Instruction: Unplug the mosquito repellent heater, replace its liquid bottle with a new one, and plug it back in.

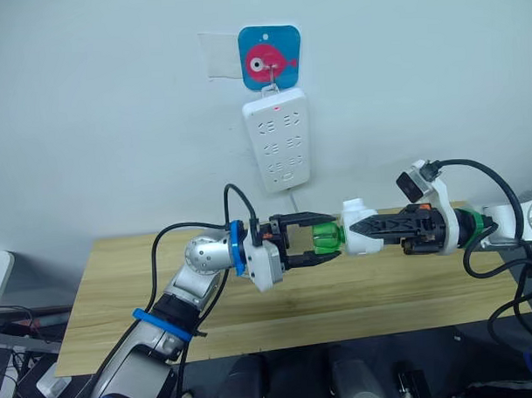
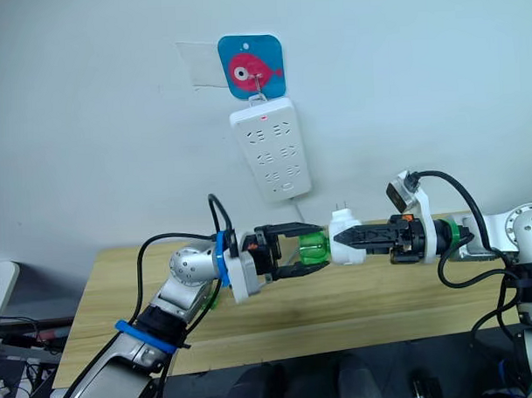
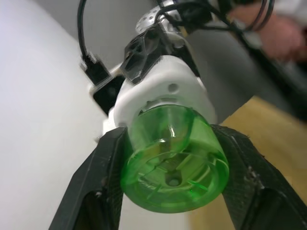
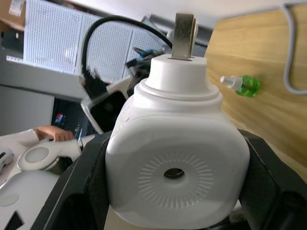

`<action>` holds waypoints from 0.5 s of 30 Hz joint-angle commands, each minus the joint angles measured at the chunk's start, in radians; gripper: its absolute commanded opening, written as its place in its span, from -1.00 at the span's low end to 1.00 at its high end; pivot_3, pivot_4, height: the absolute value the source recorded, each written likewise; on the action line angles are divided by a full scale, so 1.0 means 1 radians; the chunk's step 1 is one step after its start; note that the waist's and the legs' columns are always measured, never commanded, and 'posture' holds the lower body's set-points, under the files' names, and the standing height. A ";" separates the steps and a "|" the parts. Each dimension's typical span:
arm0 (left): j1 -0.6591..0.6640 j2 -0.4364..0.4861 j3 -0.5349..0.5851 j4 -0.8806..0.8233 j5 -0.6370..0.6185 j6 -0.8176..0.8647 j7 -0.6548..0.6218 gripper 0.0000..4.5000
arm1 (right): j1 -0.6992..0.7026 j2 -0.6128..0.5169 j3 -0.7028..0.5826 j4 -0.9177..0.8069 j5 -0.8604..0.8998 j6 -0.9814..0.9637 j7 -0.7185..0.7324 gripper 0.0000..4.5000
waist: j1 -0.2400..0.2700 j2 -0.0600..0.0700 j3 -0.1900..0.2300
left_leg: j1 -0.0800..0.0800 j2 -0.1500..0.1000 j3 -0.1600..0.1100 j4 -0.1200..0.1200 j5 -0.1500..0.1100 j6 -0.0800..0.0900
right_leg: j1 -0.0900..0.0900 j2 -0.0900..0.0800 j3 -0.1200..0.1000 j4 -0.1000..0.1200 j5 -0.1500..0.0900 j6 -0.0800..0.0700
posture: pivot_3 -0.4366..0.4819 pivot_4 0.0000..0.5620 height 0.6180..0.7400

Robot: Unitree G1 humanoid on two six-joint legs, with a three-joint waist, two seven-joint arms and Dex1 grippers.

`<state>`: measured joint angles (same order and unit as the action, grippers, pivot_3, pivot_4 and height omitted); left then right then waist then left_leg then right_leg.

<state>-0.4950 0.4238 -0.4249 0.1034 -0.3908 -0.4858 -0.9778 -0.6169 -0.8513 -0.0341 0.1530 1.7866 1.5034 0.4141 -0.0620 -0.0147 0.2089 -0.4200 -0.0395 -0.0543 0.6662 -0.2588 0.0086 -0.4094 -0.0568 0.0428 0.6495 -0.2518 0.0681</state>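
Mosquito repellent heater: light, smooth plastic, clamped in right pincer; left pincer closed around green liquid bottle, likely slippery.

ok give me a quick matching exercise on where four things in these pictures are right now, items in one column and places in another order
Items
1. small white rounded plastic heater
2. green translucent liquid bottle on the heater
3. long white multi-socket power strip
4. spare green bottle with a white tip

Places
A. lying on the wooden table
B. hanging on the wall
C. between the left end effector fingers
D. in the right end effector

Pairs: 1-D, 2-C, 3-B, 4-A
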 commanded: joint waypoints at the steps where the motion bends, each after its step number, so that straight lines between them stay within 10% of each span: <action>1: -0.011 0.070 0.051 -0.206 -0.380 0.606 0.050 0.00 | -0.016 -0.030 -0.015 -0.050 -0.036 0.035 0.072 0.35 | -0.004 0.000 0.000 | 0.000 0.000 -0.001 0.000 0.000 0.000 | 0.000 0.000 0.000 0.000 0.000 0.000 | -0.35 -0.31 1.00; 7: -0.055 0.149 0.142 -0.253 -0.774 1.248 0.148 0.00 | -0.028 -0.027 -0.007 -0.082 -0.149 0.046 0.163 0.35 | -0.021 0.000 0.000 | 0.000 0.000 -0.003 0.000 0.000 0.000 | 0.000 0.002 -0.002 0.000 -0.001 0.001 | -0.34 -0.29 1.00; 15: -0.091 0.068 0.269 -0.139 -0.969 1.555 0.292 0.00 | -0.034 -0.001 -0.010 -0.094 -0.213 0.056 0.219 0.35 | -0.022 0.000 0.000 | 0.000 -0.001 -0.002 0.001 0.000 0.000 | 0.000 0.002 -0.001 0.000 -0.001 0.001 | -0.35 -0.29 1.00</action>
<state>-0.5700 0.4924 -0.2202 -0.0470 -1.3370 1.0330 -0.7208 -0.6402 -0.8410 -0.0192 0.0837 1.5810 1.5378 0.6118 -0.0841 -0.0147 0.2089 -0.4201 -0.0402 -0.0565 0.6668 -0.2588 0.0084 -0.4093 -0.0545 0.0417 0.6500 -0.2528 0.0691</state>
